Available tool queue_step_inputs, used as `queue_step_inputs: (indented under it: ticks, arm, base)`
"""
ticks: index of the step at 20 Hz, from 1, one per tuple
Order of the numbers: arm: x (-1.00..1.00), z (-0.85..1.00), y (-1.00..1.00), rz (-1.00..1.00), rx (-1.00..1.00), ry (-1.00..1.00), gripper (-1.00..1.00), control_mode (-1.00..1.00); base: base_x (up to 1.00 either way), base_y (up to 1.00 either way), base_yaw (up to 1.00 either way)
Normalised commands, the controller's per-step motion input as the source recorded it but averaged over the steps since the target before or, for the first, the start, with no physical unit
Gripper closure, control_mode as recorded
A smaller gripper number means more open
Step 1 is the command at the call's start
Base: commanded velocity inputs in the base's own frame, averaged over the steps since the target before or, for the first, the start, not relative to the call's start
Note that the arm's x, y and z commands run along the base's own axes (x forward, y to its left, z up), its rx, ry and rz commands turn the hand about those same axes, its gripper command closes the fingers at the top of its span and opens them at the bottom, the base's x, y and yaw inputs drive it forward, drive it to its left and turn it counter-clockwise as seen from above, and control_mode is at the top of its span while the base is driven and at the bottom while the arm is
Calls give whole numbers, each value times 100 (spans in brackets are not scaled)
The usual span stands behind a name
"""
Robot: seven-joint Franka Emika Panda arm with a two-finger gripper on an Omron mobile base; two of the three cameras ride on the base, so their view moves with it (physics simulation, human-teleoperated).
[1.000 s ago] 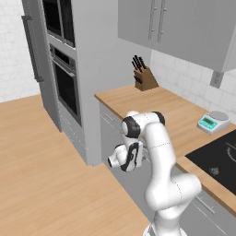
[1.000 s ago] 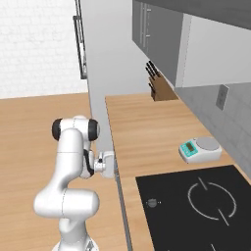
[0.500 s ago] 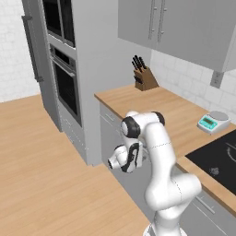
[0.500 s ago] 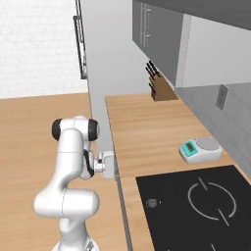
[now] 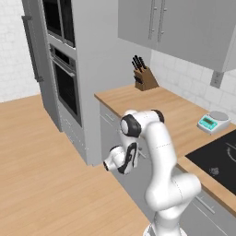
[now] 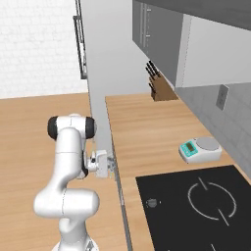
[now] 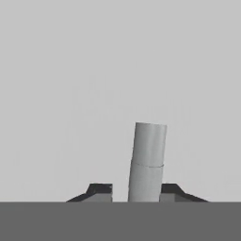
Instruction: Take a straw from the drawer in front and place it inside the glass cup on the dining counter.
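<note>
KITCHEN, AT THE DRAWER: The white arm's two-finger gripper (image 7: 136, 190) meets the flat light grey drawer front (image 7: 117, 70), which fills the background of the hand view. The slim grey cylindrical bar handle (image 7: 148, 160) rises between the two dark fingertips (image 7: 100, 190), leaning slightly toward 1 o'clock. The tip at 5 o'clock sits against the bar, while the tip at 7 o'clock shows a narrow gap beside it. Whether the claw has truly pinched the handle cannot be told; its tips flank the bar closely.

In the left base view, the arm folds down from its shoulder, so the gripper (image 5: 138, 156) points toward 3 o'clock at the grey cabinet fronts. These sit just below the edge of the narrow light-wood worktop (image 5: 156, 103). The drawer is slightly open, its front a little out from that row of fronts.

On the worktop, a brown wooden knife block with black handles (image 5: 145, 78) stands at 12 o'clock against the white tiled wall. A small teal-and-grey kitchen scale (image 5: 213, 121) sits at 3 o'clock. Near it is the black glass cooktop (image 5: 219, 156), at 4 o'clock. A tall grey oven column (image 5: 64, 83) stands at 10 o'clock, over a pale wood floor (image 5: 41, 175).

In the right base view, the gripper (image 6: 112, 164) presses in at the counter's edge, at 9 o'clock from the scale (image 6: 198, 148).
</note>
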Motion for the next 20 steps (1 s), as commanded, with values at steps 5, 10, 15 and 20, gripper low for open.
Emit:
queue_step_inputs:
  ticks: [5,10,15,20]
  arm:
    - [-25,13,88,3,3,0,100,-100]
    - [-27,21,100,1,8,3,100,-100]
    - [-25,19,100,1,11,9,100,-100]
    - [-18,13,100,1,10,11,100,-100]
  base:
    - [0,0,0]
    - [0,0,0]
    - [0,0,0]
    - [0,0,0]
